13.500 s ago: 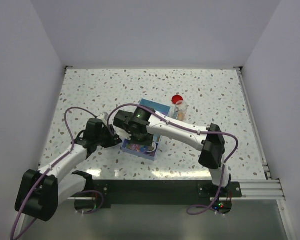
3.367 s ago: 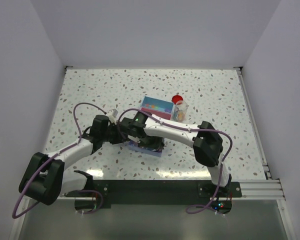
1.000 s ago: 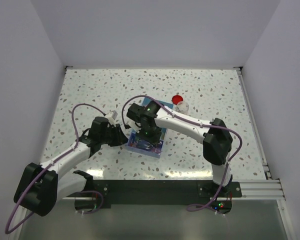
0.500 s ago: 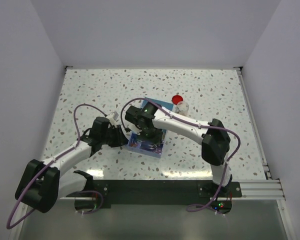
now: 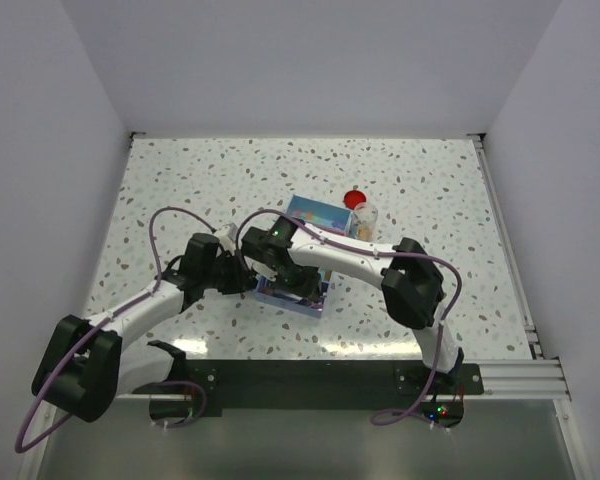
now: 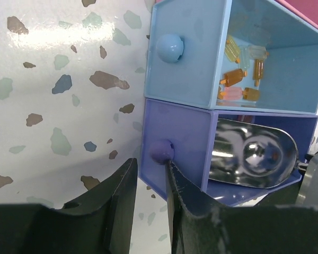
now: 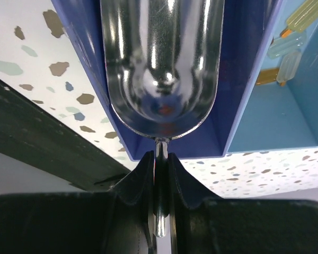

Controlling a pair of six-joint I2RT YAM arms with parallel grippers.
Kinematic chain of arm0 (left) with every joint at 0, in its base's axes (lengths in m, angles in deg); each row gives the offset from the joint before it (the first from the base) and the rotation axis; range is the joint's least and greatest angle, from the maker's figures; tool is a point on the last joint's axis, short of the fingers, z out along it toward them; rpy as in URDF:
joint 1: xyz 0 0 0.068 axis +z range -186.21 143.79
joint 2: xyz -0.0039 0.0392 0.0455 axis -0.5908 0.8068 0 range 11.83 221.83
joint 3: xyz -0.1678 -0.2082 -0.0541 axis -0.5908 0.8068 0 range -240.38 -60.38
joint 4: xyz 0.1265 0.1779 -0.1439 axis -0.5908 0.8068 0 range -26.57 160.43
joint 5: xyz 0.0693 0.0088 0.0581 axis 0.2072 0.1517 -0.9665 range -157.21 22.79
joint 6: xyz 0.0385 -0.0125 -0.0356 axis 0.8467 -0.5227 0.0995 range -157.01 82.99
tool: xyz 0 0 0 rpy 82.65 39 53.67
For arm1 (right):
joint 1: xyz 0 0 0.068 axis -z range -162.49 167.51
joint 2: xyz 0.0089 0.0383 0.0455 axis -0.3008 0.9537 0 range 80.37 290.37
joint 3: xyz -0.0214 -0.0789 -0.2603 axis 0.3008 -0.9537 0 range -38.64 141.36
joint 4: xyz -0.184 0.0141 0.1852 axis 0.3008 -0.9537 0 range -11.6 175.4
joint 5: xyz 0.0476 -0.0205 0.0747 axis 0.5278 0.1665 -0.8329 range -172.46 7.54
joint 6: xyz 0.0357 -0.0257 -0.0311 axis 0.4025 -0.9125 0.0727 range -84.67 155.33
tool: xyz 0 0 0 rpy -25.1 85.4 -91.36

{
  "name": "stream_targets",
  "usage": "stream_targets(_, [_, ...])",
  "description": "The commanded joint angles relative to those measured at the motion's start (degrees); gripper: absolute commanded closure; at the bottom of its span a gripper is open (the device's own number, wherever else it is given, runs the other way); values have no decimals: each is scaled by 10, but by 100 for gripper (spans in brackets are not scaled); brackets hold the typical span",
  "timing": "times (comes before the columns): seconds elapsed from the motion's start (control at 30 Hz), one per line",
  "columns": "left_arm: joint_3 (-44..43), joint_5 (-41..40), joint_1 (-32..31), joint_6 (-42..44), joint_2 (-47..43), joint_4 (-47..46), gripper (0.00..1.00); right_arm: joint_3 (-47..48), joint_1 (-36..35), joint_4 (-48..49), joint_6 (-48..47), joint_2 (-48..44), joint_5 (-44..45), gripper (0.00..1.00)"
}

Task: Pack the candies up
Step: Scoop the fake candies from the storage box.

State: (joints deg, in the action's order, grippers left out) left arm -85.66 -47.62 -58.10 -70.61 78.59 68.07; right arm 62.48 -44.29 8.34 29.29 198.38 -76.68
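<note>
Done: some of the candies (image 6: 238, 76) already lie in the light blue drawer (image 6: 188, 79), which stands pulled out.
Left to do: the purple drawer (image 6: 183, 140) beside it shows only the metal scoop (image 6: 252, 159). I see no sweets for certain there. The scoop's bowl looks empty in both wrist views, so I judge that more loads are still to come. Both drawers are open and not yet pushed home.
Stage: about midway, by my reading.
Where the candies are: at the front, knob end of the light blue drawer, loosely heaped. The top view shows a clear container (image 5: 364, 222) by a red lid (image 5: 354, 198), just far-right of the drawers. What it holds is too small to tell.
Look of the candies: tiny wrapped sticks in orange, yellow, pink and pale white. They lie crosswise over each other and fill only a small part of the compartment.
Left gripper (image 6: 149, 165): its fingers (image 6: 119, 201) stand a little apart at the purple knob (image 6: 160, 151). I cannot tell whether they pinch it.
Right gripper (image 7: 159, 157): its fingers (image 7: 138, 180) are pressed together on the scoop's thin handle, the bowl resting inside the purple drawer.
</note>
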Motion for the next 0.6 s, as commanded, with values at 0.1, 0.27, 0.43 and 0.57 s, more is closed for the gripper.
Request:
stream_targets(0.1, [-4,35,-10,7,6,-23,67,8,-9,196,57,-8,-93,100])
stream_targets(0.27, [1,34,-13,5,-1,-22,67,-85,0,362,56,-54,-87,100])
stream_targets(0.43, [8,26,-13,0,-15,-17,68,-164,5,477,18,-95,-82,100])
stream_targets(0.57, [10,26,-13,-1,-23,-17,68,-168,26,509,33,-95,-155,100])
